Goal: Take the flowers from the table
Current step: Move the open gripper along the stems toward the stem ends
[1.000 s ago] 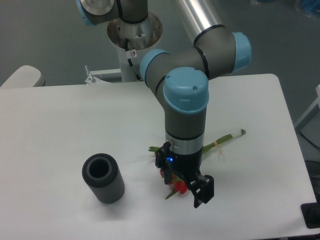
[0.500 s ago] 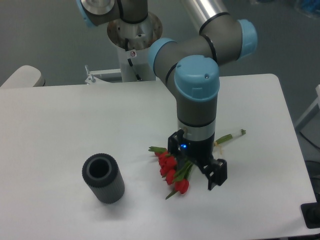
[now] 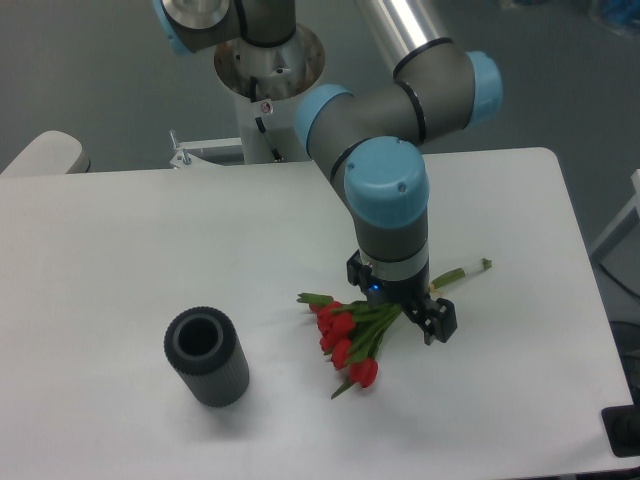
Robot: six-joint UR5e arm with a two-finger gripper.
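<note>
dark grey ribbed cylinder (image 3: 206,357) stands toward the bench's (image 3: 120,240) near left corner. right of it the red tulip bunch with pale green stems (image 3: 352,335) lies flat, its long axis running toward the far right edge. my claw (image 3: 415,318) hovers well above the stems, released, nothing grasped.

Only obstacle on table (image 3: 120,240): dark ribbed cylinder (image 3: 206,357), upright near-left, well apart from flowers (image 3: 348,338). Gripper (image 3: 418,315) sits over stems; buds' near & left sides open for approach.
</note>
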